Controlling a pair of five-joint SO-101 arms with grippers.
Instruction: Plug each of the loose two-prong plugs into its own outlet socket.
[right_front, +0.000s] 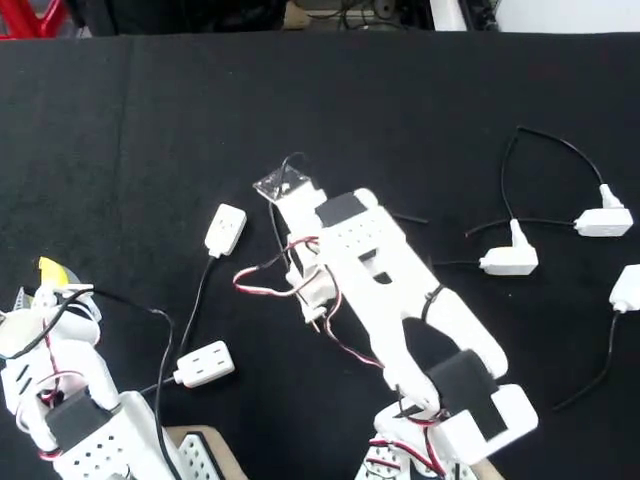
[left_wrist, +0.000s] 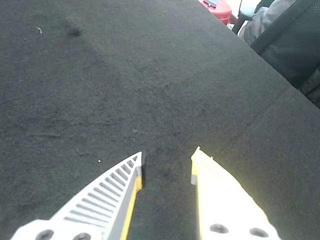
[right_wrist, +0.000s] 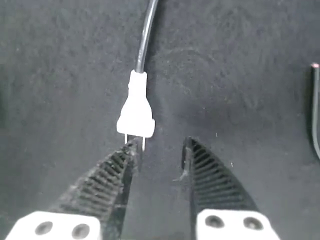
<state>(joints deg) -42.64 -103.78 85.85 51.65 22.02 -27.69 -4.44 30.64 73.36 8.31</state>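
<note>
From above, the right gripper (right_front: 284, 188) is seen extended near an outlet socket (right_front: 225, 228). The left gripper (left_wrist: 166, 162) is held parted over bare cloth (left_wrist: 125, 75). At the right wrist, jaws are spread just behind the two-prong plug (right_wrist: 135, 112), presumably for grasping.

Diffuse overhead light fell evenly on the matte black cloth (right_front: 150, 120), which stayed uniformly dark in the high view and paler grey in both wrist views. The right arm's white shell (right_front: 400, 290) and the plug (right_wrist: 136, 112) read very bright. Shadows were soft and faint, one dim patch lying between the left gripper (left_wrist: 167, 156) fingers
</note>
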